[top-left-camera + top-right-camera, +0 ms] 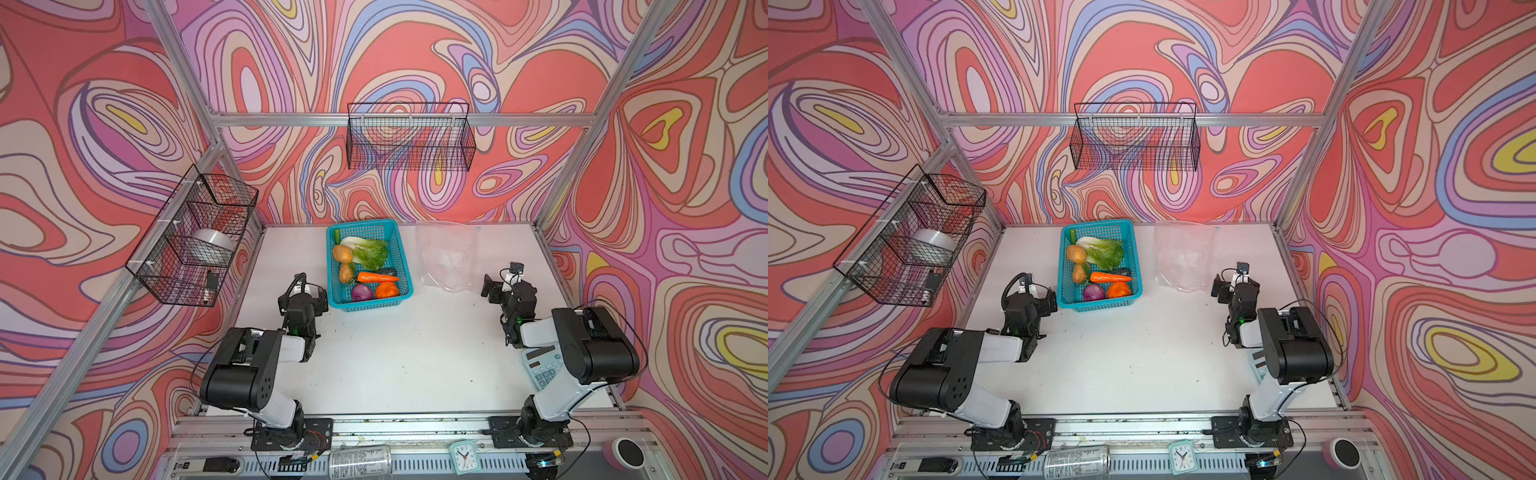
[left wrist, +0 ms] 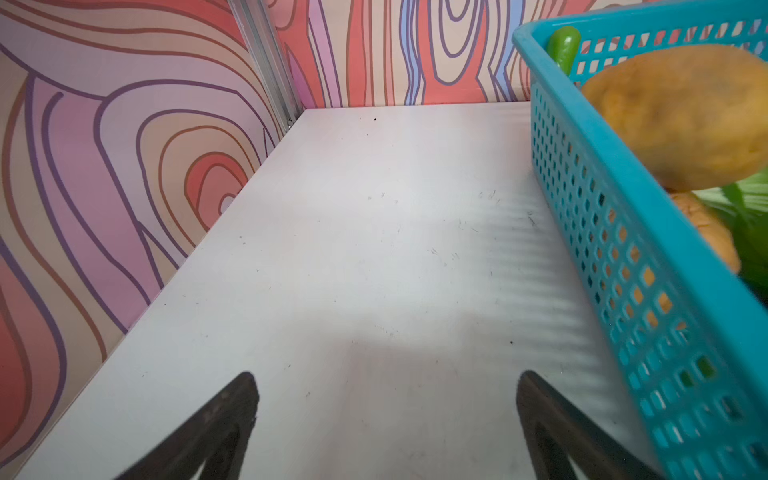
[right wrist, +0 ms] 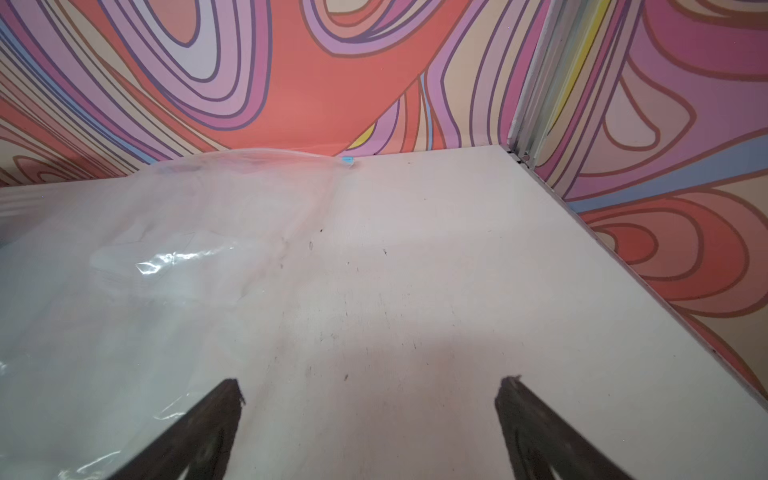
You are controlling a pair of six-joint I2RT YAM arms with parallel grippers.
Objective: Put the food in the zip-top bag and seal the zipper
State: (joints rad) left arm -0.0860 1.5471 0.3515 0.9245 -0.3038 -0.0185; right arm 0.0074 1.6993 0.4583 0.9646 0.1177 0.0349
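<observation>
Worry here: the clear bag [image 1: 446,257] lies flat and empty on the tabletop [image 1: 395,365], so that slippery film could slide away or refuse to open when we grab its mouth. All the veggies [image 1: 368,253] sit in the teal basket [image 1: 365,303] beside it. Left pincer [image 2: 386,376] and right pincer [image 3: 372,380] both gape open, holding nothing.

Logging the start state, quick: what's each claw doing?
Left claw: open, holding nothing.
Right claw: open, holding nothing.

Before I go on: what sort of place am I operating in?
Probably a robot test cell, not a kitchen: an aluminium frame, swirl-printed walls boxing in a white tabletop, and toy vegetables in a teal basket.
</observation>
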